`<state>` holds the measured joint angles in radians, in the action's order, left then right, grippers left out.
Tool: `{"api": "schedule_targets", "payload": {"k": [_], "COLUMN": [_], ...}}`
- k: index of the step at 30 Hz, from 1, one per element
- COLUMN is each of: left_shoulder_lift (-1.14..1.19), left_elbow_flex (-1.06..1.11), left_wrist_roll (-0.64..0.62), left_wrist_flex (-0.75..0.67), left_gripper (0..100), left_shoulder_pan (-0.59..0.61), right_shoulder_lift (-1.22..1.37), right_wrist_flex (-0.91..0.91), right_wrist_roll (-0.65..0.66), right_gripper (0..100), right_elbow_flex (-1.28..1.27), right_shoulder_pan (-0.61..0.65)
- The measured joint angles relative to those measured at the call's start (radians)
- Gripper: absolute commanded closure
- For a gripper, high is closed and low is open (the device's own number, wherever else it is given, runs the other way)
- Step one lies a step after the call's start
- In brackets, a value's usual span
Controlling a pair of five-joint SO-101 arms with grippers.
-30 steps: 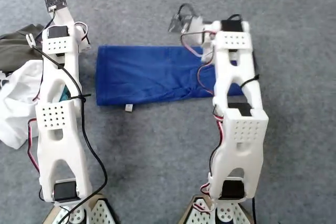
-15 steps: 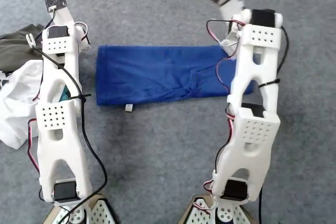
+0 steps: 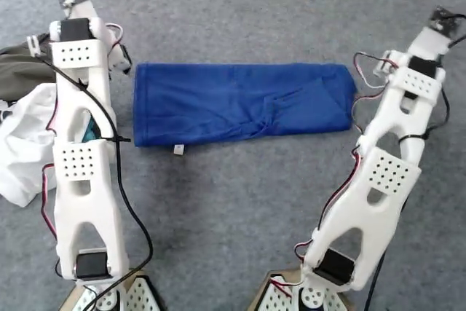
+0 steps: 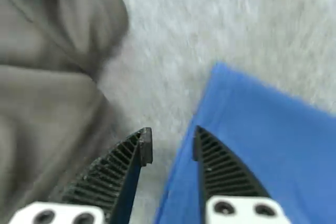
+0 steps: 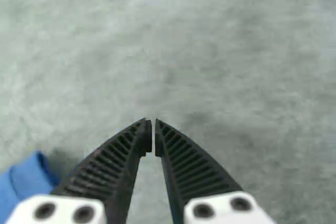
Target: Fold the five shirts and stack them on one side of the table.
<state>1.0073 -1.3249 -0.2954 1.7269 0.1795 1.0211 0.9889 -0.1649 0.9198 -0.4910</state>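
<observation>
The left claw (image 4: 170, 142), narrowly parted, straddles the edge of the folded blue cloth shirt (image 4: 262, 129) — a shallow pinch could catch one layer and unfold it — while the right claw (image 5: 153, 132) is closed and empty.

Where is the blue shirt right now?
In the high view the folded blue fabric shirt lies flat mid-table between the two arms, its left end by the left gripper and the crumpled olive shirt.

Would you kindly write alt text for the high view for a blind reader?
A blue shirt, folded into a long strip, lies across the middle of a grey table between the white left arm and right arm. Beside the left arm, at the table's edge, a white shirt and a dark shirt lie crumpled.
</observation>
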Motion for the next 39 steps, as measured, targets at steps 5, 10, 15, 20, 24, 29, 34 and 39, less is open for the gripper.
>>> {"api": "schedule_targets", "payload": {"k": [5,10,15,20,24,29,34,39], "left_shoulder_lift": [0.002,0.002,0.002,0.026,0.084,0.143,0.153,0.16], "left_elbow_flex": [0.098,0.126,0.13,0.132,0.132,0.12,0.11,0.11], "left_wrist_roll": [0.0,0.0,0.002,0.043,0.049,0.08,0.11,0.198], "left_wrist_flex": [0.023,0.025,0.025,0.015,0.003,-0.003,-0.005,-0.032], "left_gripper": [76,75,75,76,76,77,88,97], "left_shoulder_pan": [-0.006,-0.011,-0.015,-0.049,-0.044,-0.043,-0.051,-0.089], "right_shoulder_lift": [0.063,0.098,0.123,0.123,0.123,0.123,0.123,0.123], "right_wrist_flex": [0.0,0.017,0.028,0.034,0.034,0.034,0.034,0.034], "right_wrist_roll": [-0.012,-0.012,-0.012,-0.012,-0.012,-0.012,-0.012,-0.012], "right_gripper": [97.4,97.4,97.4,97.4,97.4,97.4,97.4,97.4], "right_elbow_flex": [0.106,0.181,0.229,0.229,0.229,0.229,0.229,0.229], "right_shoulder_pan": [-0.009,-0.037,-0.037,-0.037,-0.037,-0.037,-0.037,-0.037]}}
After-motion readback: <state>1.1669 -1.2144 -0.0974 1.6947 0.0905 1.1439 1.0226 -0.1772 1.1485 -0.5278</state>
